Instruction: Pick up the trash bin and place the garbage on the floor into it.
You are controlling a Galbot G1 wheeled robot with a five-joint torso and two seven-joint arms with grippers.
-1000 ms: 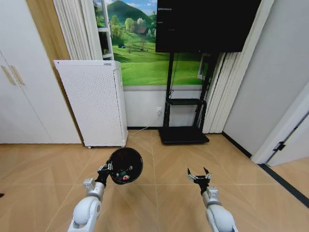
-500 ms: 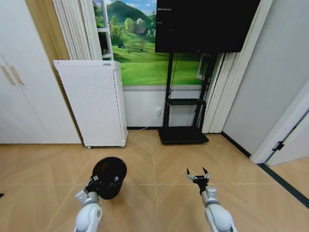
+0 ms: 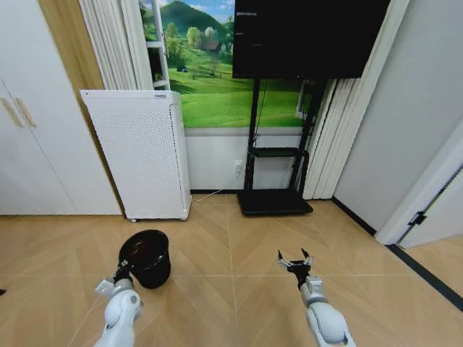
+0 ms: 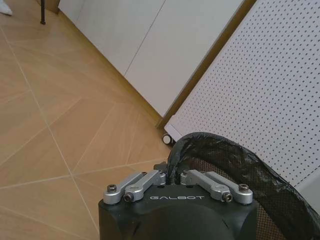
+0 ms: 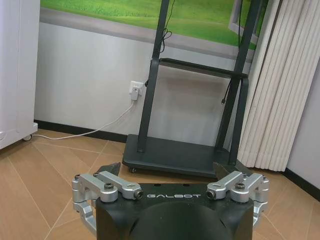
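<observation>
The trash bin (image 3: 146, 258), a small black mesh basket lined with a black bag, hangs roughly upright just above the wooden floor at the lower left of the head view. My left gripper (image 3: 123, 273) is shut on its near rim. In the left wrist view the fingers (image 4: 145, 180) pinch the bag-covered rim of the trash bin (image 4: 235, 160). My right gripper (image 3: 293, 261) is held out low at the lower right, open with nothing in it; its spread fingers (image 5: 107, 187) frame bare floor. The garbage is out of view.
A tall white perforated appliance (image 3: 137, 153) stands against the wall behind the bin, beside white cabinets (image 3: 29, 144). A black TV stand (image 3: 275, 202) sits at the back centre, with curtains (image 3: 340, 137) to its right. Open wooden floor (image 3: 231, 275) lies between the arms.
My left arm has swung the bin left and down, turning it from mouth-toward-camera to roughly upright. The right gripper has barely shifted.
</observation>
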